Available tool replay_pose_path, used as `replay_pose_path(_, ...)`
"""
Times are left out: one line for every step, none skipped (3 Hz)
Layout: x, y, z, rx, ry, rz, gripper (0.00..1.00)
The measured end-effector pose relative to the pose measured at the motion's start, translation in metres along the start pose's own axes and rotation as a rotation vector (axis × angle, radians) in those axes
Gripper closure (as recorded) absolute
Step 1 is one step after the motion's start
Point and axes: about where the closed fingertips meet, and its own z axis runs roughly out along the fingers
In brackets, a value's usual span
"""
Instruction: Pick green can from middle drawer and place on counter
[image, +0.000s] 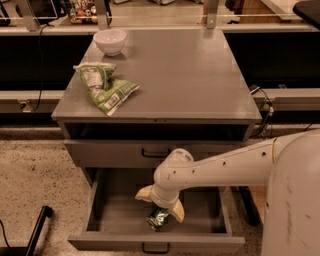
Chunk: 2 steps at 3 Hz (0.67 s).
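Tool (160, 204), fingers spread, low in pulled-out mid drawer (116, 221), right over green can (158, 219) near its front.

Mostly singles
One green can (158, 219), one gripper (161, 204) above it in the middle drawer (117, 218), one bowl (110, 41), seemingly one snack bag (103, 88).

Small green aluminium drink can (158, 218), pale and dark patterning: sits on the flat floor near the front wall, about midway across, and looks tilted. Wide grey metal middle drawer (114, 220) with tall side walls and a small black loop handle: stands pulled open and holds the can. Broad matte grey metal counter (180, 75): lies above, well apart from the can. Two-finger gripper (159, 206): hangs just over the can, tan fingers spread.
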Motion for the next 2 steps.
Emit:
replay_pose_path(-0.002, 0.007, 0.035, 0.032, -0.046, -0.025, 0.0)
replay_pose_path(-0.001, 0.014, 0.058, 0.031, -0.051, -0.045, 0.0)
